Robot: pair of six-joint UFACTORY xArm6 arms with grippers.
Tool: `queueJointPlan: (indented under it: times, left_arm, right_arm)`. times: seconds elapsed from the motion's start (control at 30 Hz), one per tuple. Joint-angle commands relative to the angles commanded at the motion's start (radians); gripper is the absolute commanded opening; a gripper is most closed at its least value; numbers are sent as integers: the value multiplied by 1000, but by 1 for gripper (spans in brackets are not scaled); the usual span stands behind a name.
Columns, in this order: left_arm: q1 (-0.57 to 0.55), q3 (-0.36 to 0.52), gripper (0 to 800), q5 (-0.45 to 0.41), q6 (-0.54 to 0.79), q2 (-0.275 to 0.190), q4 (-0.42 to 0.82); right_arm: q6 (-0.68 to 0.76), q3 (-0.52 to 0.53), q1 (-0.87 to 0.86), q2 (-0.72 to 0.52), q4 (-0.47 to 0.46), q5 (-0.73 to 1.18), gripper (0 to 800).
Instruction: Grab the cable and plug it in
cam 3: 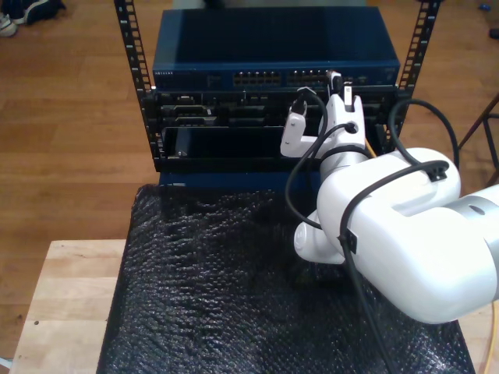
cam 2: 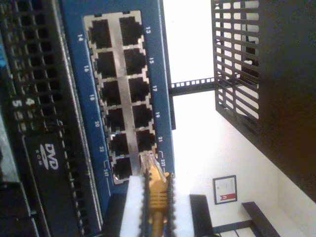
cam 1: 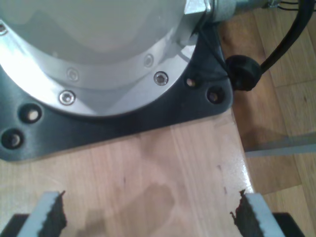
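Observation:
The yellow-orange cable (cam 2: 158,192) is clamped between the white fingers (cam 2: 132,207) of my second gripper (cam 2: 157,210), which is shut on it. Its clear plug (cam 2: 149,164) points at the blue switch (cam 2: 74,94), with the tip at the mouth of the port marked 23; I cannot tell if it is seated. In the exterior view, my second gripper (cam 3: 337,84) is up against the port row of the switch (cam 3: 273,58), and a short stretch of the cable (cam 3: 367,145) shows behind the wrist. My first gripper (cam 1: 150,217) is open over bare wood.
The switch sits in a black rack (cam 3: 129,47) above black units, one a DVD drive (cam 2: 49,153). A black bubble-wrap mat (cam 3: 234,296) covers the wooden table (cam 3: 62,296). A silver arm base (cam 1: 98,64) on a black plate (cam 1: 197,106) stands ahead of my first gripper.

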Motion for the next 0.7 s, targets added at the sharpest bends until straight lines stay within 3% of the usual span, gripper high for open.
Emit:
queueJointPlan:
  times: [0.7]
  left_arm:
    - [0, 0, 800, 0, 0, 0, 0]
  right_arm:
    - [0, -5, 5, 11, 3, 8, 0]
